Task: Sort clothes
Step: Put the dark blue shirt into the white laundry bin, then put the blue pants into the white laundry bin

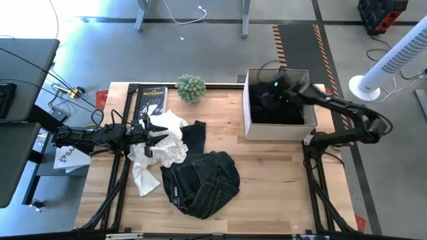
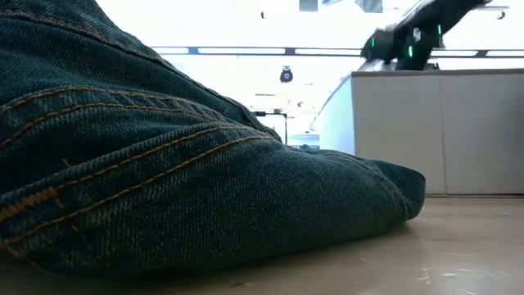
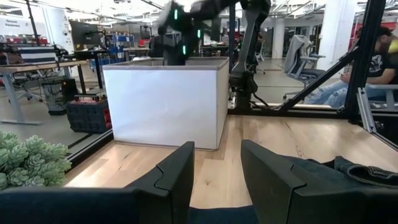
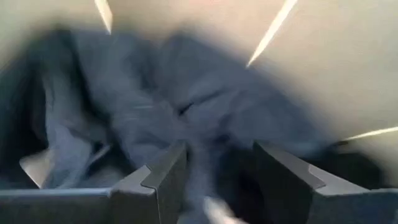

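Observation:
White garments (image 1: 163,143) lie bunched on the table's left half, with a black cloth (image 1: 194,133) beside them. Dark denim jeans (image 1: 200,181) lie heaped toward the near edge and fill the low view (image 2: 164,164). More dark clothes (image 1: 270,107) lie inside the white box (image 1: 248,123). My left gripper (image 1: 155,130) is open over the white garments and points level toward the box (image 3: 161,102), with nothing between its fingers (image 3: 217,155). My right gripper (image 1: 275,90) is open over the dark clothes in the box (image 4: 214,155).
A black book (image 1: 150,100) and a green plant (image 1: 191,87) sit at the table's far edge, left of the box. Bare wood (image 1: 273,180) shows near the box and to the right of the jeans. A person sits beyond the table's right side (image 3: 376,62).

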Controlling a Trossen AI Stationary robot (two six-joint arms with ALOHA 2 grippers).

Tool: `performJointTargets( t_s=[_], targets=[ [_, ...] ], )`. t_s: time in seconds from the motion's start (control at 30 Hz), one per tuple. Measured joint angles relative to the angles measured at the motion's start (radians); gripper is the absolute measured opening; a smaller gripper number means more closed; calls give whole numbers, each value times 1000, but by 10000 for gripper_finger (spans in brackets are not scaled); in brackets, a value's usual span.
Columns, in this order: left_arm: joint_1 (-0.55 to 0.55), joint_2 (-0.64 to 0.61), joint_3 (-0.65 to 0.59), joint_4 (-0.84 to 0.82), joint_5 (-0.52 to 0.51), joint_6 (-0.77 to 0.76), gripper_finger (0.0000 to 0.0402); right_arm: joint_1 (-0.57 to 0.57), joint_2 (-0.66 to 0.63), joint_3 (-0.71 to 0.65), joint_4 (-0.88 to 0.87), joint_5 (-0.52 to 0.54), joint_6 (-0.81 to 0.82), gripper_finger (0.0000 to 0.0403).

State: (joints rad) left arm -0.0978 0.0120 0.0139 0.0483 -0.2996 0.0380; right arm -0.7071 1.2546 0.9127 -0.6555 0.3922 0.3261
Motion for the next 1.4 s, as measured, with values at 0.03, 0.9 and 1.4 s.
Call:
performJointTargets(
  t_s=[0.03, 0.9, 1.4],
  targets=[
    [0, 0, 0, 0, 0, 0, 131, 14, -18, 53, -57, 24, -12, 181],
    [0, 0, 0, 0, 1, 0, 131, 984, 326, 211, 658, -207, -280, 196],
    [0, 0, 0, 1, 1, 0, 131, 835, 805, 639, 312, -484, -381, 368]
  ],
)
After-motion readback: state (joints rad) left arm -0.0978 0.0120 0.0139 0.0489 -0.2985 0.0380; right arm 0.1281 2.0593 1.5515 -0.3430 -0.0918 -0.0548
